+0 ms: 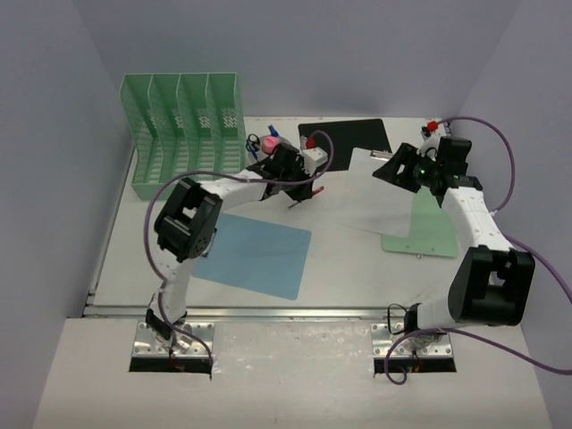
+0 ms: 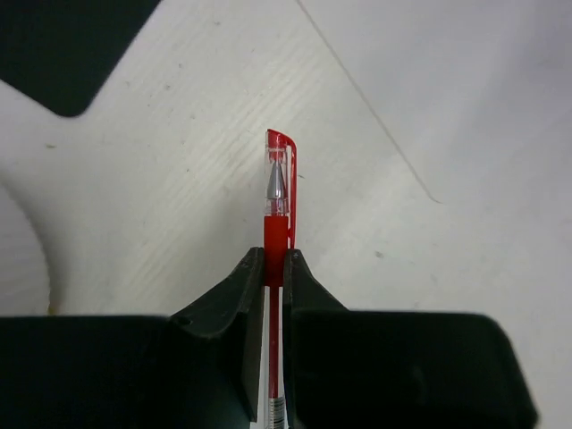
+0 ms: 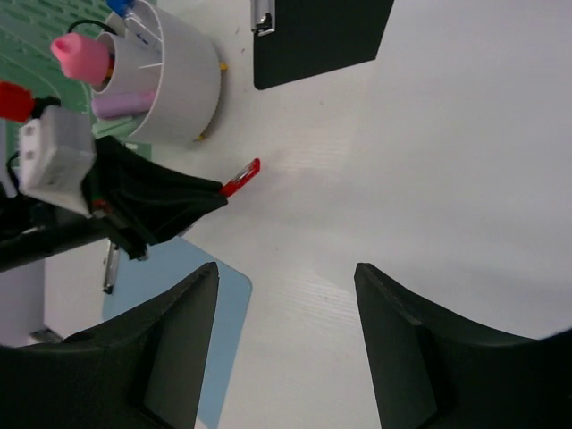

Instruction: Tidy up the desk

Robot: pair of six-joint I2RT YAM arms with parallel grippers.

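Observation:
The white desk [image 1: 349, 277] is walled in pale lavender. My left gripper [image 1: 308, 185] is near the desk's middle back, shut on a red pen [image 2: 278, 192]. The pen's capped tip sticks out past the fingertips [image 2: 248, 268] just above the desk surface [image 2: 161, 179]. The pen also shows in the right wrist view [image 3: 241, 176]. My right gripper [image 1: 386, 172] is open and empty, above the white sheet [image 1: 375, 197], and faces the left gripper. Its fingers [image 3: 179, 295] stand wide apart.
A mint-green file rack [image 1: 183, 134] stands at the back left. A white cup [image 3: 174, 85] of pens stands beside it. A black clipboard [image 1: 344, 134] lies at the back. A blue sheet [image 1: 250, 255] and a green sheet [image 1: 424, 232] lie nearer.

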